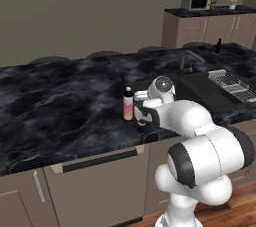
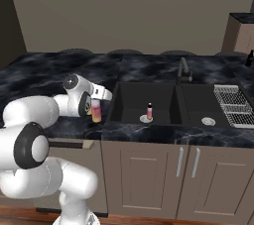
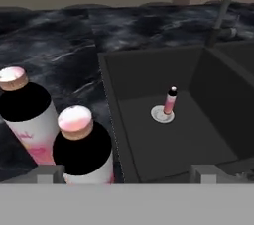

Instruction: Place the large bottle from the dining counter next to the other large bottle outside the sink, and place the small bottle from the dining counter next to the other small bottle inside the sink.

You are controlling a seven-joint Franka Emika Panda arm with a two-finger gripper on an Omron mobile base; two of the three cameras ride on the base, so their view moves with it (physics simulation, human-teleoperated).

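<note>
microwave (image 1: 196,0), drain rack (image 2: 233,101), base cabinets (image 1: 210,28)

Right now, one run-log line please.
end effector: open, empty | two large bottles beside sink | pink small bottle in basin | black small bottle: counter

Two large bottles (image 3: 30,115) (image 3: 82,147) are stood side by side on the bench (image 3: 69,55), just left of the sink (image 3: 149,70). The other small bottle (image 3: 170,100) is stood upright inside the sink, by its drain.

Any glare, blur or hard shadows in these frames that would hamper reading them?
Left base view: flat, even light, no glare; the small bottle far back is a few dark pixels. Right base view: the sink is dark, yet the other small bottle reads clearly. Hand view: soft overall, two large bottles loom close.
</note>
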